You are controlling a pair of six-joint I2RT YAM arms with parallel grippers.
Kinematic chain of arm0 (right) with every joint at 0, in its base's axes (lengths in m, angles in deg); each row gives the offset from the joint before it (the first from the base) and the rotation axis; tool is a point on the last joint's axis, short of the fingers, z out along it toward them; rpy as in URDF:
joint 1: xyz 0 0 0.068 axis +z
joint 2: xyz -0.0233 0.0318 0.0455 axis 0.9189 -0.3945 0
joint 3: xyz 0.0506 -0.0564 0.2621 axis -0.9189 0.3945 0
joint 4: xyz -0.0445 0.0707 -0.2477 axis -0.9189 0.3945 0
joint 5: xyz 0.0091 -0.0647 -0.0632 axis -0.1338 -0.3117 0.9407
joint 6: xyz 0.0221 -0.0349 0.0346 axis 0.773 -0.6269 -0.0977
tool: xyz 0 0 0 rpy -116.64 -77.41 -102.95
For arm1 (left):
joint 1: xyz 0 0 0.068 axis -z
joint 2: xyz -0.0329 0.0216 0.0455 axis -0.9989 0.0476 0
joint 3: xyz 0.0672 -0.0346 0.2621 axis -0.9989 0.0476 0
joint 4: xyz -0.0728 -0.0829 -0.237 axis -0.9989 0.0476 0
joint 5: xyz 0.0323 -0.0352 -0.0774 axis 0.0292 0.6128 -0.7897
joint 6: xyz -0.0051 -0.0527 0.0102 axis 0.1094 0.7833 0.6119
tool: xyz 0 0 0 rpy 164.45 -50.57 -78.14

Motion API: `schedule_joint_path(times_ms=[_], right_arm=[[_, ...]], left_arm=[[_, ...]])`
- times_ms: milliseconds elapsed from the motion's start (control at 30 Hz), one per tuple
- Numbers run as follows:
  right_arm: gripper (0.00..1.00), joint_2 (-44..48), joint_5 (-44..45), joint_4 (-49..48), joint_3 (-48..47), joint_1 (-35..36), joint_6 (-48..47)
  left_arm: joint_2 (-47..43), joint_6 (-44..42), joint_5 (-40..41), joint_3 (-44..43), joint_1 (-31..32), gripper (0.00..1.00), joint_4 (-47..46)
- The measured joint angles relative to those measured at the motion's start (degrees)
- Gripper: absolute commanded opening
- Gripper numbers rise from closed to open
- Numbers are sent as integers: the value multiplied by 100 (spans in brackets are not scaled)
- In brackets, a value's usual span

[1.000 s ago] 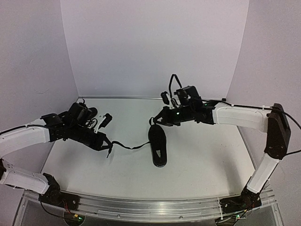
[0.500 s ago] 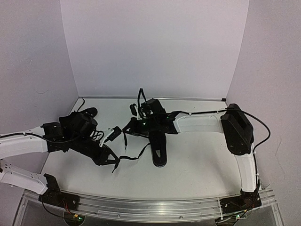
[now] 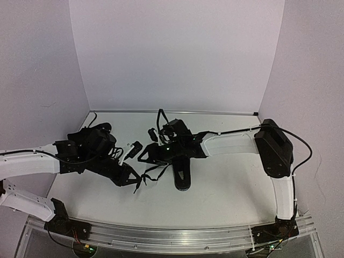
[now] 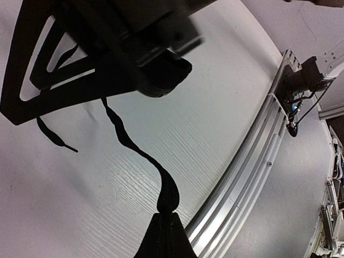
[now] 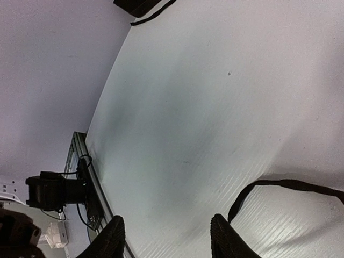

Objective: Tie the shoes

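As right hand (image 5: 166,231) swings in from far side, fingers just spread, nothing between them; lace loop (image 5: 269,185) lies on desk (image 3: 231,183) beside its right finger; left hand (image 4: 165,223) stays clamped on lace end (image 4: 161,193), slack now; shoe (image 3: 181,173) sits just behind right hand, ahead of left; no knot yet, regrasp looks next

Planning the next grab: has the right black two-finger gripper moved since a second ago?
Yes. In the top view the right gripper swung left, from the far end of the black lace-up shoe to its left side, nearer the left gripper.
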Motion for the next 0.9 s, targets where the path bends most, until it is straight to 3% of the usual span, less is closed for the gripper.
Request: schedule_joint_path(times_ms=[300,600,900], right_arm=[[44,971,-63,1077,-119,-460,-1216],[38,717,1273,3054,-949,-719,-3298],[33,219,1523,3768,-1204,-665,-4121]], left_arm=[[527,33,-66,-7,0,0,-309],[849,-167,-307,-20,0,0,229],[853,-311,-305,-136,0,0,401]])
